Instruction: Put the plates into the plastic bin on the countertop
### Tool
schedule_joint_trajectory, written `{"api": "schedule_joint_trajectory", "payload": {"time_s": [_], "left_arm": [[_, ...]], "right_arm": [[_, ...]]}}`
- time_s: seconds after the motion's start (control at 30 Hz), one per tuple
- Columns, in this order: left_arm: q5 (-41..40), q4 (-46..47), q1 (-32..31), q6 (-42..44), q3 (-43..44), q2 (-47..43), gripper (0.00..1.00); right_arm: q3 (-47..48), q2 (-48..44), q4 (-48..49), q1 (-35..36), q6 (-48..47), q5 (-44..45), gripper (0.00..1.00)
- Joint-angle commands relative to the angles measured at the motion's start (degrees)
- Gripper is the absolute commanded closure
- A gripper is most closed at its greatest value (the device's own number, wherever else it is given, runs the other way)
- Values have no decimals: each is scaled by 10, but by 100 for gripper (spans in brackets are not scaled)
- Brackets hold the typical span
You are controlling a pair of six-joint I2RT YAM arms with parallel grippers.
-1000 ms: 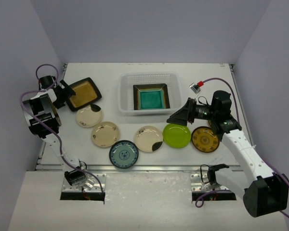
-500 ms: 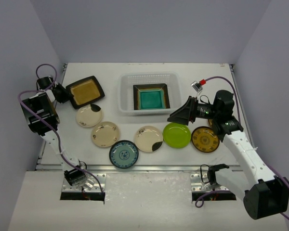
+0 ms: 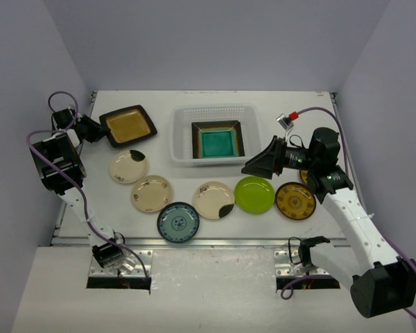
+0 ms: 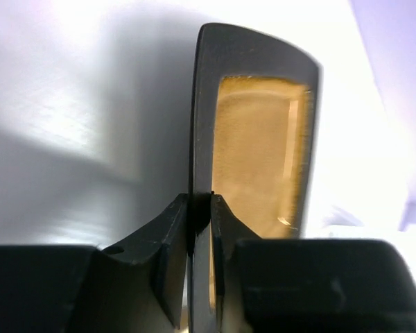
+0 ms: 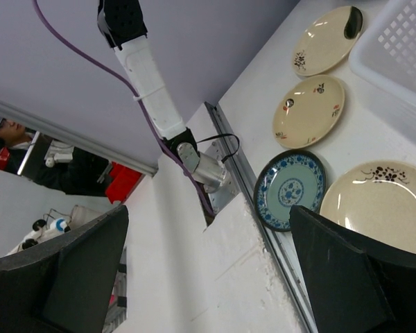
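Pretty clearly a robotics lab: robot arms (image 3: 350, 211) bolted to a white table (image 3: 159, 100), plain panels (image 3: 215, 41) boxed around it, purple cables (image 3: 312, 110) trailing.

Left arm (image 3: 55, 163): raised to the left of the plastic bin (image 3: 182, 136), wrist pointing toward it. The left gripper (image 4: 201, 202) has its jaws pinched on the rim of the amber square plate (image 4: 260, 152).
Right arm (image 3: 353, 222): elbow bent, forearm reaching in from the right of the bin. The right gripper (image 3: 258, 159) has its jaws spread wide and holds nothing.
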Motion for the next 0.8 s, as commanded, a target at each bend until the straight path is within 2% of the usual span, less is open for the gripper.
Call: {"api": "schedule_joint_trajectory", "payload": {"time_s": [0.0, 0.27, 0.57, 0.77], "left_arm": [[99, 129, 4, -140, 32, -29, 100], [106, 195, 4, -176, -14, -82, 100], [117, 276, 11, -270, -61, -164, 100], [77, 247, 12, -256, -91, -282, 100]], "right_arm": [[26, 1, -2, 0, -13, 11, 1], [35, 3, -20, 0, -18, 40, 1], [56, 19, -34, 0, -26, 59, 1], [76, 25, -62, 0, -39, 84, 1]]}}
